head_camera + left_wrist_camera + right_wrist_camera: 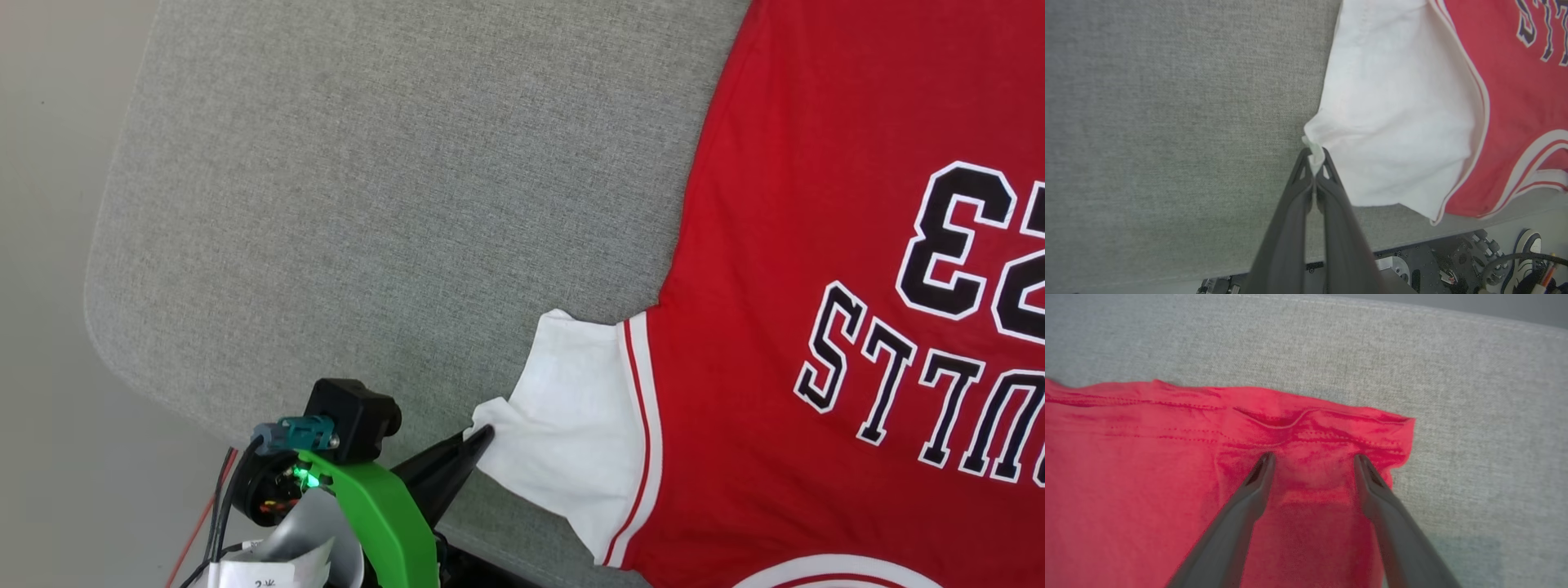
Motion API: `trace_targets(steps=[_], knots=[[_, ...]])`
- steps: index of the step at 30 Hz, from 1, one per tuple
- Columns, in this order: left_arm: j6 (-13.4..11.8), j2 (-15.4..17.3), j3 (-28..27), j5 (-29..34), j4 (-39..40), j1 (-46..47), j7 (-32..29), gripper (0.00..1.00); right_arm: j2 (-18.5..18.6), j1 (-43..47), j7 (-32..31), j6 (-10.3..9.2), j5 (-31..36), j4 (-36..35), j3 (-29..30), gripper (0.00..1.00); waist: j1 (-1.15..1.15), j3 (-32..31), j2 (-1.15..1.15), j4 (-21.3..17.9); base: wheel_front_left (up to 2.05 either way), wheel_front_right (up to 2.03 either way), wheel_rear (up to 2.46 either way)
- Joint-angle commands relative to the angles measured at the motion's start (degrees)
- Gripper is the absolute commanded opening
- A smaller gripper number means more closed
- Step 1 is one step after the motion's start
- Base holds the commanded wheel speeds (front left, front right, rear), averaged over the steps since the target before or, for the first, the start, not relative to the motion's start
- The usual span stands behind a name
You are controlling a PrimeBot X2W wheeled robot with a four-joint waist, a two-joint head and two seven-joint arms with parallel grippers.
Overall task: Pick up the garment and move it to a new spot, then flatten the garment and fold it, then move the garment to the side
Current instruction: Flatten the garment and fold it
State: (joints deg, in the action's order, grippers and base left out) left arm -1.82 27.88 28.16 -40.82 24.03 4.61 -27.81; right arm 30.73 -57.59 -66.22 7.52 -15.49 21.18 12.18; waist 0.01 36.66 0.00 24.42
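The red jersey T-shirt [816, 245] lies at 3 o'clock on the grey surface [367, 204]. At 6 o'clock the left tool [1314, 161] pinches its white sleeve [1396, 122]; the right tool [1312, 463] is spread over its hem [1310, 424].

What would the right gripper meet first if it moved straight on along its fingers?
Probably the garment: the right gripper, open, points at its red fabric just short of the hem, grey surface beyond. Whether its fingers touch the cloth is unclear.
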Motion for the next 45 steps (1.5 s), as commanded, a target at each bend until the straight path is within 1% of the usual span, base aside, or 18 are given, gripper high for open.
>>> trace_targets(steps=[1,7,13,22,27,35,40,45], knots=[[0.1,-0.4,0.0,0.7,-0.2,1.1,0.2,0.0,-1.1,2.4,-0.4,-0.03,-0.5,1.8,-1.0,0.0,-0.01,-0.1,0.0,0.0,0.0,0.0,0.0],[-0.3,-0.4,-0.3,0.8,-0.7,1.4,0.6,0.0,-0.7,3.9,0.9,-0.03,-1.1,2.3,-1.7,0.0,-0.01,-1.8,0.0,-0.9,0.0,0.0,0.0],[-1.1,0.0,-1.0,0.8,-0.9,1.2,0.6,0.0,-1.2,7.7,3.4,-0.03,-2.2,3.5,-1.4,0.0,-0.01,-6.2,0.0,-3.0,0.0,0.0,0.0],[-3.2,1.3,-2.2,-0.1,-1.8,-1.3,-0.6,0.0,-3.2,19.9,6.9,-0.03,-6.3,3.2,-2.2,0.0,-0.01,-17.3,0.0,-9.1,0.0,0.0,0.0],[-4.3,1.8,-2.7,-0.3,-2.8,-3.3,-0.4,0.0,-3.2,27.1,8.1,-0.03,-9.7,1.8,-2.3,0.0,-0.01,-22.5,0.0,-12.2,0.0,0.0,0.0],[-5.6,0.7,-2.9,-1.2,-4.6,-6.1,1.4,0.0,-4.2,39.4,7.9,-0.03,-13.1,-3.7,0.2,0.0,-0.01,-29.3,0.0,-15.8,0.0,0.0,0.0],[-6.5,0.1,-3.3,-0.8,-5.3,-7.2,3.0,0.0,-5.8,46.5,5.7,-0.03,-14.3,-9.9,3.4,0.0,-0.01,-31.3,0.0,-17.3,0.0,0.0,0.0],[-7.0,-1.3,-3.7,-1.0,-5.9,-7.4,4.9,0.0,-8.2,53.7,3.1,-0.03,-14.0,-16.2,6.1,0.0,-0.01,-32.2,0.0,-18.1,0.0,0.0,0.0]])
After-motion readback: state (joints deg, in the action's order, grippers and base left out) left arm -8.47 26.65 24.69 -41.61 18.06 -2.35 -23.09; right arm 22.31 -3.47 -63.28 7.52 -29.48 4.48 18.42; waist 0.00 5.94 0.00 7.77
